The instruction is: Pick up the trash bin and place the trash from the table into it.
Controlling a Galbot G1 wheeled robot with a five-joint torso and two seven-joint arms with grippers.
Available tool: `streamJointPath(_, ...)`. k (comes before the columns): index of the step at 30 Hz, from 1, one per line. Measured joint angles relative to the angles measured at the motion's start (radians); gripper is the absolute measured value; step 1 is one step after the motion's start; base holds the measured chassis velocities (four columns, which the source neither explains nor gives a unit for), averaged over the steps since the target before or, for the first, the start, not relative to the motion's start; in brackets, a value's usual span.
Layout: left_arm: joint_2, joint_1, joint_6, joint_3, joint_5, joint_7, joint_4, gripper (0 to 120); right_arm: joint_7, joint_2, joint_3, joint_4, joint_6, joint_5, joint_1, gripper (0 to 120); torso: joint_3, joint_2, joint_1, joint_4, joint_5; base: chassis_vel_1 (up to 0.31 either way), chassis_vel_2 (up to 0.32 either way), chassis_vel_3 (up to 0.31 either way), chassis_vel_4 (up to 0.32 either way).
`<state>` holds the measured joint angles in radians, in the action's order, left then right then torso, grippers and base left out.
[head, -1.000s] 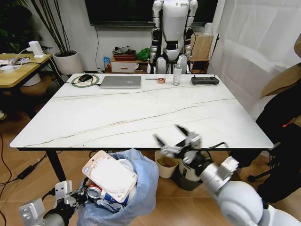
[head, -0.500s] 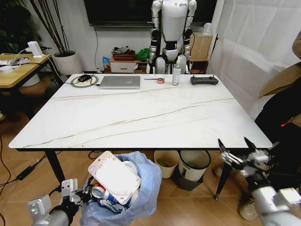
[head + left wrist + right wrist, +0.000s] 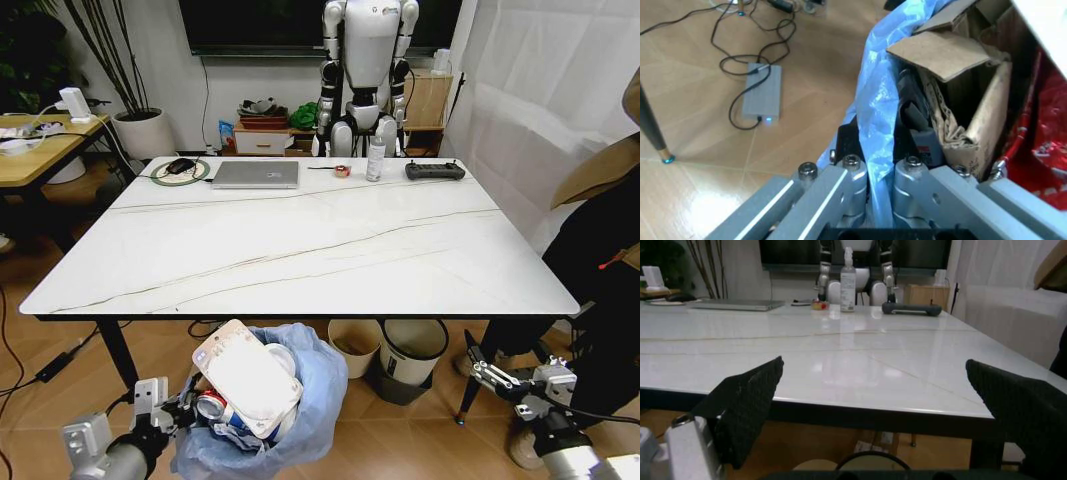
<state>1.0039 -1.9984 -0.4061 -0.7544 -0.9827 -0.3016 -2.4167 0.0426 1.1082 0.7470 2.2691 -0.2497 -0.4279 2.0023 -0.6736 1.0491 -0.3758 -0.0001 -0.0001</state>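
Observation:
The trash bin (image 3: 300, 400), lined with a crinkly light-blue bag, hangs low at the front left, below the table's near edge. My left gripper (image 3: 180, 412) is shut on its rim; in the left wrist view the left gripper (image 3: 875, 172) pinches the blue bag (image 3: 877, 105). The bin holds a clear flat plastic package (image 3: 248, 378), a red can (image 3: 208, 406), a white lid (image 3: 283, 356) and brown cardboard (image 3: 940, 50). My right gripper (image 3: 505, 362) stands open and empty, low at the right, below the white marble table (image 3: 300, 240). Its black pads (image 3: 747, 410) frame the table edge (image 3: 860, 407).
At the table's far edge lie a laptop (image 3: 257, 174), a mouse on a green ring (image 3: 181, 166), a tape roll (image 3: 343, 170), a spray bottle (image 3: 376, 158) and a black bar (image 3: 435, 171). A cream bin (image 3: 352, 347) and a white bin (image 3: 412, 352) stand underneath. A power brick (image 3: 762, 97) lies on the floor.
My right gripper, open throughout, has swung from in front of the table beside the bin out to the right and down below the table edge. The left gripper keeps hold of the bin.

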Motion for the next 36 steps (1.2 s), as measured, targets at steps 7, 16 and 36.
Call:
streamJointPath(7,-0.002,0.002,0.018,0.001,-0.011,-0.02,0.022,0,0.0,-0.002,-0.002,-0.001,0.002,-0.001,-0.003,100,0.0,0.0,0.0,0.0,0.0,0.0,0.0,0.0,0.0)
streamJointPath(16,0.016,0.01,-0.001,0.018,-0.015,-0.026,0.032,0,0.001,-0.003,-0.004,-0.001,0.004,-0.002,-0.005,100,0.002,-0.004,0.001,-0.0001,0.0001,0.0,0.0,0.0,0.0)
streamJointPath(36,0.067,0.047,-0.017,0.038,0.02,-0.003,0.083,0,0.002,-0.004,-0.006,-0.001,0.005,-0.004,-0.006,100,0.059,-0.106,0.047,-0.0002,0.0,0.0,0.0,0.0,0.0)
